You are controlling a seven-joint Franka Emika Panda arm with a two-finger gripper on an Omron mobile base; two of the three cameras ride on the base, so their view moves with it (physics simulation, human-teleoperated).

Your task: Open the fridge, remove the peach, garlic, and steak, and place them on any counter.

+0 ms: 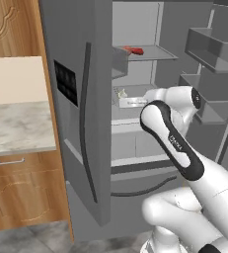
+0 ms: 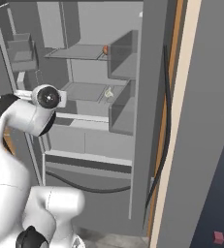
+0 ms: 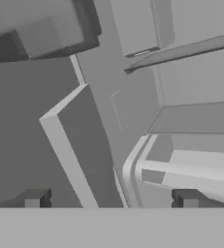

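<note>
Fridge (image 1: 76, 123) is already open, but you're still pushing the left door wider. Your gripper (image 3: 111, 198) has its 2 fingertips spread wide at the bottom of the hand view with nothing between them, pointed at bare grey fridge walls and shelf edges, so no item is lined up yet.

Here's where the stuff sits. The steak (image 1: 134, 50) is the red slab on the upper shelf, top middle of the left base view. The garlic (image 1: 122, 93) is the pale little bulb on the shelf below it, centre of that frame; it's also in the right base view (image 2: 109, 93). An orange bit (image 2: 105, 49) at the upper shelf edge in the right base view could be the peach, but it's too small for me to call.

My take: go for the garlic first since it's nearest the arm, come in level over that shelf, and keep the fingers wide until they straddle it.

Watch out for the door bins (image 1: 209, 49) on the right side of the left base view, the shelf lips, and the marble counter (image 1: 17, 128) at the left, which looks like your nearest drop spot.
</note>
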